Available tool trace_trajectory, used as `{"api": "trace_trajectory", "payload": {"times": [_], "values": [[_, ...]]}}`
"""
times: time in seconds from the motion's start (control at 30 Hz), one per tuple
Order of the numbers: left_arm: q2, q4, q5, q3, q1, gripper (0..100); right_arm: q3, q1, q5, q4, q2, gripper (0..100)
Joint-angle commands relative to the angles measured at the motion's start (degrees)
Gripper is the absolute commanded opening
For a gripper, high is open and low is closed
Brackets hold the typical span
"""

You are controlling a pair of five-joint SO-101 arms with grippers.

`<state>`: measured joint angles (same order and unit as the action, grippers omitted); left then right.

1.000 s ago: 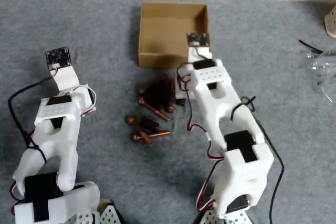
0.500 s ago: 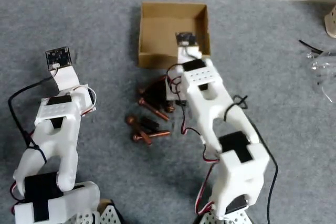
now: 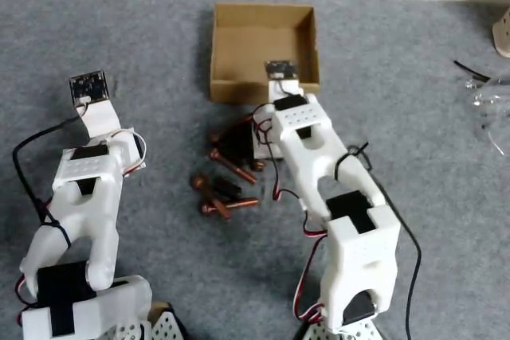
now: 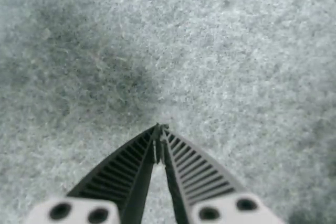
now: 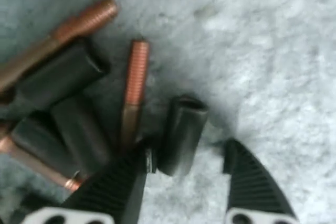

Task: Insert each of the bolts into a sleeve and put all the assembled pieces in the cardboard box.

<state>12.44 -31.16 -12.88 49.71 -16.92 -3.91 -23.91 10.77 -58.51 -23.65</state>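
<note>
The short black tubular sleeve (image 5: pixel 181 129) lies on the grey felt-covered table (image 3: pixel 414 101) between the fingers of the right gripper (image 5: pixel 186 151). The fingers are spread apart on either side of it and clamped on nothing. Just beside that gripper a bare copper-coloured threaded bolt (image 5: pixel 134 85) is seen. Past it, more black sleeves and copper bolts are heaped in a loose pile (image 3: pixel 235 145). One bolt in the pile appears to run through a sleeve, though this cannot be confirmed. The brown cardboard box (image 3: pixel 239 85) stands just beyond the right gripper, and nothing is seen on its visible floor. The task is therefore judged to be near its start, with nearly every bolt left to be sleeved and every assembled piece left to be boxed. The left gripper (image 4: pixel 159 128) is held with its fingers pressed together on nothing, over bare table well apart from the pile.

In the high view, part of the pile and the box's near corner are covered by the right arm (image 3: pixel 319 149), so the pieces cannot be counted. The bolt heads are cut off or blurred in the right wrist view.
</note>
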Motion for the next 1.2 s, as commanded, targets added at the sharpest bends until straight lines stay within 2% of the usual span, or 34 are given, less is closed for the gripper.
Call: {"api": "trace_trajectory", "payload": {"times": [0.0, 0.13, 0.33, 0.53, 0.7, 0.83, 1.17], "values": [[0.5, 0.0, -0.2, -2.5, 0.8, 1, 0.7, 1.8, 0.5, 3.6, -0.2, 7.1], [0.5, 0.0, -0.2, -2.5, 0.8, 1, 0.7, 2.4, 0.4, 3.6, -0.2, 0.3], [0.5, 0.0, -0.2, -2.4, 0.8, 1, 0.7, 3.9, 0.4, 3.1, 0.0, 0.4], [0.4, 0.1, -0.2, -2.4, 1.2, 1, 1.1, 6.0, 0.0, -5.1, 0.8, 0.4], [0.4, 0.2, -0.1, -2.5, 9.1, 1, 0.3, 7.1, -2.4, -5.6, 7.9, 0.4], [0.4, 0.2, -0.1, -2.5, 13.1, 1, -5.3, 8.6, -2.4, -3.5, 14.1, 0.4], [0.5, 0.2, -0.4, -2.5, 15.4, 1, -22.0, 8.7, -2.5, 7.7, 30.3, 0.4]]}}
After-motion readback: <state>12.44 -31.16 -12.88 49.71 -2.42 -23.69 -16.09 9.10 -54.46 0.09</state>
